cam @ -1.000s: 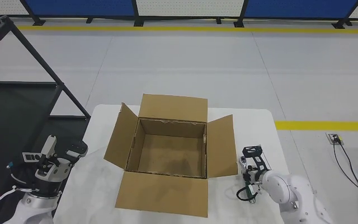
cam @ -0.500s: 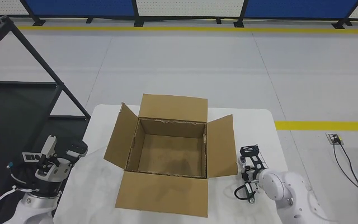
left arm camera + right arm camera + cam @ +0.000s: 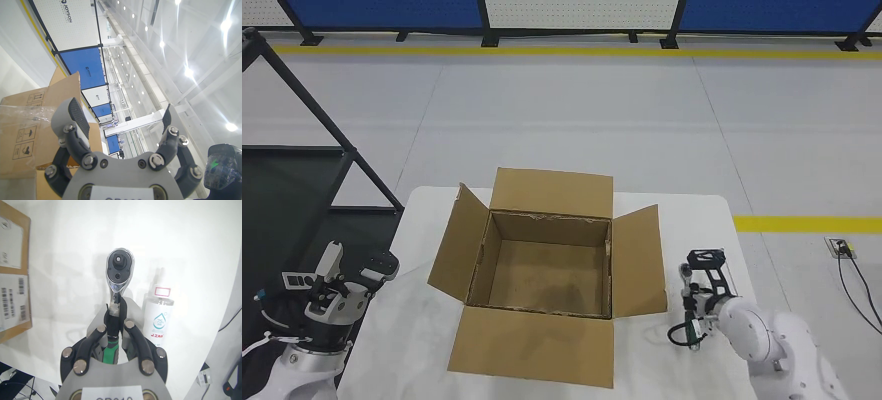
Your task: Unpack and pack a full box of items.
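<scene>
1. One cardboard box (image 3: 547, 229) is sitting in the middle of the white worktop (image 3: 422, 260). It is standing open with all four flaps folded outward and its bare cardboard floor showing.
2. One ratchet wrench (image 3: 120, 268) is being held off to the box's right side, over the worktop. Its chrome head is pointing away from the wrist, and its green-and-black handle is running back between the fingers. Whether the head is touching the worktop cannot be told.
3. One white spray bottle (image 3: 158, 315) is lying on the worktop just beside the wrench, with its clear cap pointing the same way as the wrench head.
4. The right gripper (image 3: 115, 310) is clenching the wrench's shaft just behind the head, with its fingers drawn in tight against it.
5. The left gripper (image 3: 122, 109) is hanging near the worktop's left edge, beside the box's left flap. It is pointing up toward the ceiling with its fingers spread wide, grasping nothing.
6. Compared with half a second ago, the right gripper and wrench are sitting slightly farther from the box's right flap, nearer the worktop's right edge. The box and the left arm are lying where they were.
</scene>
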